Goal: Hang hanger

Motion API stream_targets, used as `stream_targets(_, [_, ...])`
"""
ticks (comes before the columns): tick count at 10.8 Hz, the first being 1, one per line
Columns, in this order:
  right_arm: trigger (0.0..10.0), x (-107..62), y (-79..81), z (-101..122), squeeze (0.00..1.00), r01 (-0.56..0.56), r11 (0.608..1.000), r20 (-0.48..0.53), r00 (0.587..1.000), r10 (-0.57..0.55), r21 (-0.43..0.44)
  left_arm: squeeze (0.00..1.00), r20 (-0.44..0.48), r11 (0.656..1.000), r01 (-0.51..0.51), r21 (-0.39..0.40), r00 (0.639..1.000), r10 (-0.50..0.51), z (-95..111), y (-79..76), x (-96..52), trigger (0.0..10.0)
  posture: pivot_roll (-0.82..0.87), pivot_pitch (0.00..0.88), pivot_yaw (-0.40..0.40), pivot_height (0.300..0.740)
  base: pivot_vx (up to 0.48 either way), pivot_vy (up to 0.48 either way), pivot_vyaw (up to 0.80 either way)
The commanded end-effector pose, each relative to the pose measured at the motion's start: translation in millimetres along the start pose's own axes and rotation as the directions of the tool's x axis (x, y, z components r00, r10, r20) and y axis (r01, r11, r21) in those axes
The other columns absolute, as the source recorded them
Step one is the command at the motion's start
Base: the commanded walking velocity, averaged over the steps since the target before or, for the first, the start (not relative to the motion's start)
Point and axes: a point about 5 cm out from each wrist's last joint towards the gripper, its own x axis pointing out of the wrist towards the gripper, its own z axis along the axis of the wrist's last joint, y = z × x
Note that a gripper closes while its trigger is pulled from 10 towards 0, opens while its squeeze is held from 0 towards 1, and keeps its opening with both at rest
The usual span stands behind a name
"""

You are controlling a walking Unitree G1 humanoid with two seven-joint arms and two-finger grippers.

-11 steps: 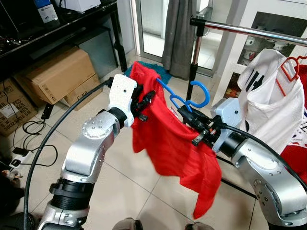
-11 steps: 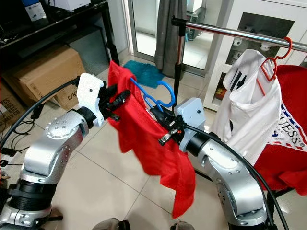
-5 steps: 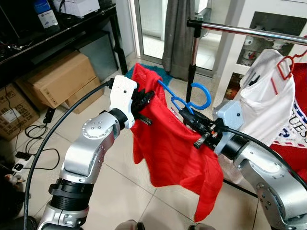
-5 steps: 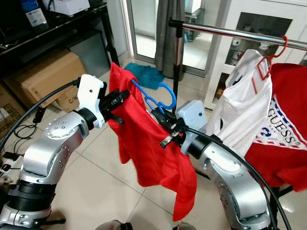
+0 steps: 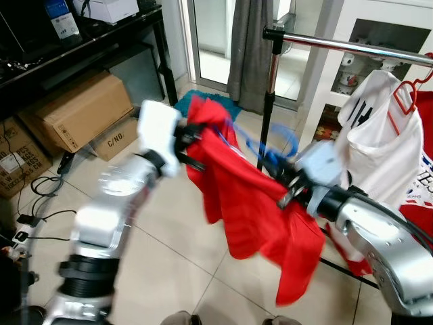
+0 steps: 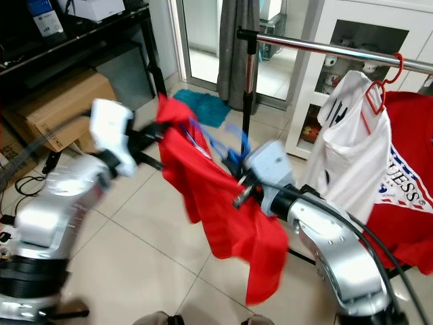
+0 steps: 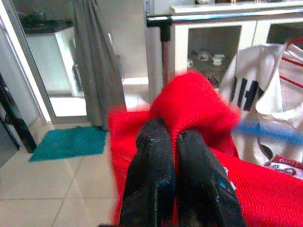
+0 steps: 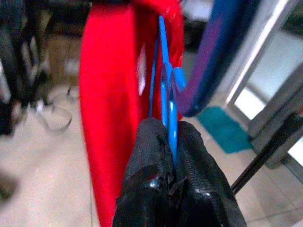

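Observation:
A red shirt (image 5: 250, 203) hangs on a blue hanger (image 5: 274, 139), stretched between my two arms and blurred by motion. My left gripper (image 5: 193, 139) is shut on the shirt's shoulder; in the left wrist view its black fingers (image 7: 156, 165) pinch the red cloth (image 7: 194, 104). My right gripper (image 5: 287, 186) is shut on the blue hanger (image 8: 168, 104) just below its hook, as the right wrist view shows. The metal rail (image 5: 352, 46) of the clothes rack runs above and behind the shirt, with its black post (image 5: 268, 101) just beyond the hanger's hook.
A white shirt (image 5: 372, 145) on a red hanger (image 5: 406, 95) hangs from the rail at right, with a red printed shirt (image 6: 406, 183) beside it. Cardboard boxes (image 5: 74, 112) sit under a black table (image 5: 81, 40) at left. A grey curtain (image 5: 250, 47) and teal mat (image 6: 203, 107) lie behind.
Both arms have moved the shirt and hanger only slightly, leaving them blurred. The camera has shifted slightly.

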Motion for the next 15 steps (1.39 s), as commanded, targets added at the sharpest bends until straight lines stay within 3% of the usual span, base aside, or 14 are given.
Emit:
stream_targets(1, [0.0, 0.2, -0.2, -4, 0.0, -0.022, 0.999, -0.043, 0.999, 0.021, -0.028, 0.0, 0.067, 0.999, -0.035, 0.031, 0.997, 0.033, 19, 12.3, -5.3, 0.0, -0.13, 0.03, 0.071, 0.74, 0.0, 0.0, 0.0])
stream_targets(3, [0.0, -5.7, -2.5, -11, 0.0, -0.07, 0.996, -0.077, 0.995, 0.065, -0.06, 0.0, 0.119, 0.999, -0.042, 0.021, 0.992, 0.039, 35, 26.5, -8.1, 0.0, -0.13, 0.025, 0.064, 0.74, 0.0, 0.0, 0.0])
stream_targets(5, [0.0, -14.2, -6.5, -5, 0.0, -0.09, 0.995, -0.027, 0.996, 0.089, -0.036, 0.0, 0.143, 0.965, -0.259, 0.045, 0.958, 0.25, 42, 64.6, -11.2, 0.0, -0.15, 0.02, 0.069, 0.74, 0.0, 0.0, 0.0])
stream_targets(6, [0.0, -19.8, -4.6, -6, 0.0, -0.123, 0.992, -0.029, 0.992, 0.122, -0.034, 0.0, 0.158, 0.898, -0.435, 0.07, 0.893, 0.42, 47, 97.9, -16.3, 0.0, -0.16, 0.019, 0.074, 0.74, 0.0, 0.0, 0.0])
stream_targets(7, [0.0, -23.3, -5.0, -8, 0.0, -0.133, 0.991, -0.026, 0.991, 0.132, -0.028, 0.0, 0.153, 0.83, -0.544, 0.124, 0.837, 0.526, 49, 121.5, -22.2, 0.0, -0.16, 0.02, 0.082, 0.74, 0.0, 0.0, 0.0])
stream_targets(8, [0.0, -25.2, -5.7, -8, 0.0, -0.133, 0.991, -0.006, 0.991, 0.133, -0.011, 0.0, 0.145, 0.802, -0.582, 0.134, 0.812, 0.566, 47, 130.4, -24.8, 0.0, -0.16, 0.022, 0.089, 0.74, 0.0, 0.0, 0.0])
stream_targets(9, [0.0, -25.0, -6.0, -6, 0.0, -0.116, 0.993, 0.019, 0.993, 0.116, 0.01, 0.0, 0.134, 0.81, -0.571, 0.133, 0.82, 0.556, 43, 129.0, -23.4, 0.0, -0.16, 0.022, 0.092, 0.74, 0.0, 0.0, 0.0])
stream_targets(10, [0.0, -20.9, -7.2, -1, 0.0, -0.06, 0.996, 0.068, 0.996, 0.055, 0.065, 0.0, 0.095, 0.901, -0.417, 0.122, 0.908, 0.408, 30, 103.6, -9.5, 0.0, -0.16, 0.028, 0.103, 0.74, 0.0, 0.0, 0.0])
stream_targets(11, [0.0, -15.9, -9.5, 3, 0.0, 0.03, 0.992, 0.1, 0.994, -0.043, 0.124, 0.0, 0.076, 0.958, -0.265, 0.111, 0.963, 0.257, 19, 77.4, -0.7, 0.0, -0.15, 0.033, 0.105, 0.74, 0.0, 0.0, 0.0])
stream_targets(12, [0.0, -10.5, -12.6, 7, 0.0, 0.114, 0.974, 0.121, 0.983, -0.139, 0.194, 0.0, 0.059, 0.985, -0.135, 0.11, 0.99, 0.13, 12, 51.5, 3.6, 0.0, -0.14, 0.049, 0.099, 0.74, 0.0, 0.0, 0.0])
stream_targets(13, [0.0, -2.5, -16.4, 13, 0.0, 0.202, 0.94, 0.154, 0.956, -0.251, 0.276, 0.0, 0.007, 0.99, 0.029, 0.137, 1.0, -0.03, 1, 19.0, -0.4, 0.0, -0.14, 0.06, 0.102, 0.74, 0.0, 0.0, 0.0])
stream_targets(15, [0.0, 0.0, -28.9, 15, 0.0, 0.361, 0.856, 0.137, 0.89, -0.434, 0.37, 0.0, -0.046, 0.985, 0.13, 0.112, 0.991, -0.126, -13, -12.9, -12.6, 0.0, -0.14, 0.075, 0.076, 0.74, 0.0, 0.0, 0.0])
